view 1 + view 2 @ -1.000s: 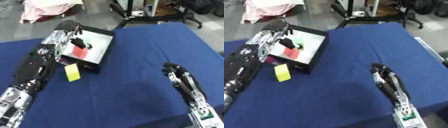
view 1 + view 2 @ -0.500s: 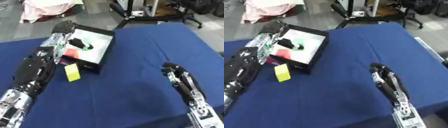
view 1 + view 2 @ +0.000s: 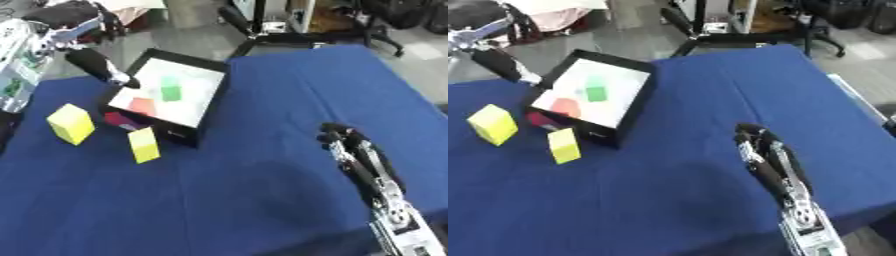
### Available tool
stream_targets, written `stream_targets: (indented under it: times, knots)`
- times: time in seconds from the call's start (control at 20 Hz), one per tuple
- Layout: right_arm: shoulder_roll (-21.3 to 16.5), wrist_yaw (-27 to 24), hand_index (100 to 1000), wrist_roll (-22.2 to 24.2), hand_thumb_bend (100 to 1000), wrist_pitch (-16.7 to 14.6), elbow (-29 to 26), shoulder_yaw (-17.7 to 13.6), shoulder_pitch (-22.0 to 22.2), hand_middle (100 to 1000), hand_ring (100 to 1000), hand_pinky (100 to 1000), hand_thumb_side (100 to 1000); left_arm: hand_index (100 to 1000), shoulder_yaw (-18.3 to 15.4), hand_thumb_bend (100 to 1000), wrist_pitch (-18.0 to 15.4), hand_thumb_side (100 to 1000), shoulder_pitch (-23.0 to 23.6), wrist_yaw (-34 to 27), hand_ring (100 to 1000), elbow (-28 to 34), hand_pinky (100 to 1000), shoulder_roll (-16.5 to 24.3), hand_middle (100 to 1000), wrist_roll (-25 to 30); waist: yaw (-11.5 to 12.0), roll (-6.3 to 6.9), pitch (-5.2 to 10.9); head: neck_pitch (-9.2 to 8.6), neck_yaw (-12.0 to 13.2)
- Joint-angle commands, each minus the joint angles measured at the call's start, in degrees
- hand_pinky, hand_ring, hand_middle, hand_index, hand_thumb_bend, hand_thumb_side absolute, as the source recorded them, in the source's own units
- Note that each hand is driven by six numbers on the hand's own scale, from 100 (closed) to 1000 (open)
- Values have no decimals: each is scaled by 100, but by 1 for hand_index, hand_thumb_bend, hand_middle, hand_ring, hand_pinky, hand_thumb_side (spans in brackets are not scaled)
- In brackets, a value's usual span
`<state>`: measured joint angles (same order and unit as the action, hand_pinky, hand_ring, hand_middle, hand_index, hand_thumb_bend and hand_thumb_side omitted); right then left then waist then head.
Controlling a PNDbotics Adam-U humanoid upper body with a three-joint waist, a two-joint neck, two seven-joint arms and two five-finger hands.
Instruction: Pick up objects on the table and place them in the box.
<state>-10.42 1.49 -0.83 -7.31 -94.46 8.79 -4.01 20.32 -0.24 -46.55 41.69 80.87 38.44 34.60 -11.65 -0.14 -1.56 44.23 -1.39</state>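
Note:
A black box (image 3: 178, 133) with a white floor stands at the left of the blue table (image 3: 254, 200). Inside it lie a green block (image 3: 171, 91) and a red piece (image 3: 142, 106). Two yellow blocks rest on the cloth, one (image 3: 70, 123) left of the box and one (image 3: 144, 145) by its near corner. Something small and red (image 3: 116, 120) shows against the box's left outer wall. My left hand (image 3: 98, 67) hangs above the box's far left corner, fingers straight, holding nothing. My right hand (image 3: 352, 147) hovers open at the lower right, fingers up.
Black chair bases (image 3: 262, 35) and a pink cloth (image 3: 562, 10) lie on the floor past the table's far edge. The table's right edge (image 3: 859, 107) runs close to my right arm.
My left hand has lifted out of the box toward the upper left, leaving the red piece inside. The yellow block to the left now shows. The view itself has stayed the same.

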Motion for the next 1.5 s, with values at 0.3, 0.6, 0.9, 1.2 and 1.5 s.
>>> stream_targets:
  times: [0.3,0.6,0.9,1.2,1.5]
  knots:
    - [-120,29,801,-27,100,-1,-72,-45,-82,758,774,795,600,748,416,768,132,447,615,-836,524,650,684,601,557,1651,-23,38,29,-11,-34]
    - [-114,23,801,-16,100,2,-70,-39,-86,758,774,795,600,758,532,778,179,437,700,-778,529,193,680,325,573,1735,-26,28,29,-11,-39]
    - [-102,18,801,-17,100,3,-72,-38,-86,757,774,795,600,803,558,804,326,427,613,-320,563,-179,693,-44,624,1372,-34,15,34,-11,-44]
    - [-91,14,801,-17,100,4,-72,-40,-87,757,774,795,600,823,628,816,613,428,541,377,579,-681,702,-459,648,665,-44,-3,33,-11,-40]
    - [-81,9,801,-14,100,5,-72,-37,-87,757,774,795,599,820,607,819,813,432,454,826,573,-1217,699,-826,641,109,-48,-19,39,-11,-40]
